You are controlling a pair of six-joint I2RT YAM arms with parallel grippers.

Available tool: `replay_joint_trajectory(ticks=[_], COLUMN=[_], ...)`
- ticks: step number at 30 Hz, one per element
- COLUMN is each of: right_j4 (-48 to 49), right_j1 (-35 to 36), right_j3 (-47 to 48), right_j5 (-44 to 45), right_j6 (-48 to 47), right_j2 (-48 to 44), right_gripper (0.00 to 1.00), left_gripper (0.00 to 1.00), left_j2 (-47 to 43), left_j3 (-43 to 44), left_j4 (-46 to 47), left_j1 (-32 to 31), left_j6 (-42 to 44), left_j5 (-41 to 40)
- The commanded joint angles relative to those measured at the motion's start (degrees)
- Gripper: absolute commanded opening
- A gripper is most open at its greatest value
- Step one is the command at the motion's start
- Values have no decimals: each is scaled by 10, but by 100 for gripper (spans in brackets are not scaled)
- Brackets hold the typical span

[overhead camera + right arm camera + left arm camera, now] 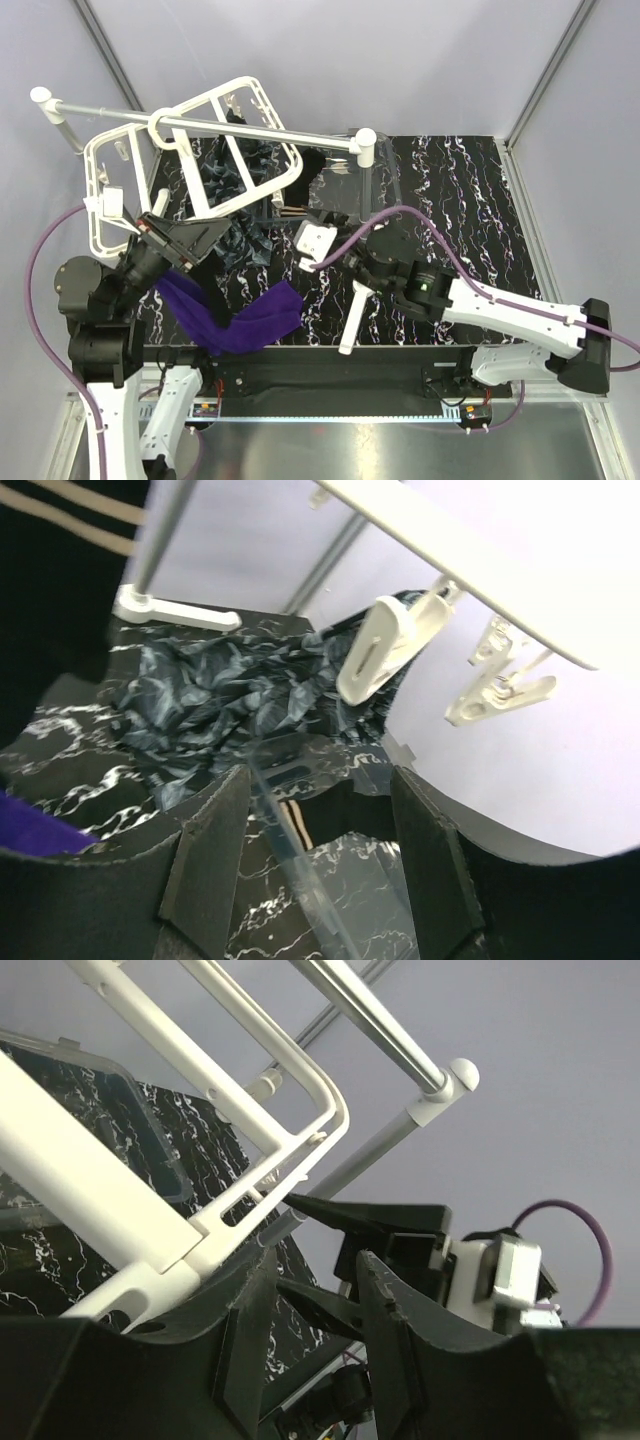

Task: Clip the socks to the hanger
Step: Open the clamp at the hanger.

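The left hand (pixel 315 1260) is holding its fingers spread and empty, just beside the large white plastic grid-frame hanger (pixel 205 150) at the far-left corner of the black marbled worktop (pixel 470 230). The right hand (pixel 320 780) is likewise spread and gripping nothing. The bright purple fabric sock (pixel 250 315) is lying at the near edge.

Lavender walls (pixel 400 60) — black marbled tabletop (pixel 480 200), perhaps glossy.

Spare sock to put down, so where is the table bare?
The far right corner of the table is bare, past the clear bin and the right gripper. The left is crowded: hanger, marbled socks, purple sock, left gripper.
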Motion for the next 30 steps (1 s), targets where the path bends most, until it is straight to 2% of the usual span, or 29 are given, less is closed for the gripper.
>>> replay_joint_trajectory(ticks=[1, 4, 6, 7, 11, 17, 25, 30], right_j4=[94, 138, 164, 176, 235, 276, 377, 416], right_j1=[-31, -40, -47, -49, -53, -54, -54, -53], right_j3=[13, 13, 15, 13, 4, -23, -65, -59], right_j5=[-14, -16, -18, -24, -33, -75, -74, -61], right_j6=[15, 9, 8, 7, -5, -4, 4, 18], right_j2=[26, 50, 60, 67, 82, 71, 90, 103], right_gripper=[65, 65, 65, 65, 65, 61, 61, 57], left_gripper=[42, 41, 41, 41, 41, 44, 45, 45], left_j2=[12, 38, 47, 47, 59, 23, 22, 23], left_j3=[9, 21, 40, 45, 24, 16, 0, 1], left_j4=[28, -16, -30, -32, -19, -32, -3, -6], left_j1=[-28, -69, -124, -139, -193, -212, -212, -211], left_j6=[19, 54, 69, 76, 77, 98, 88, 91], left_j5=[24, -8, -46, -77, -100, -174, -171, -165])
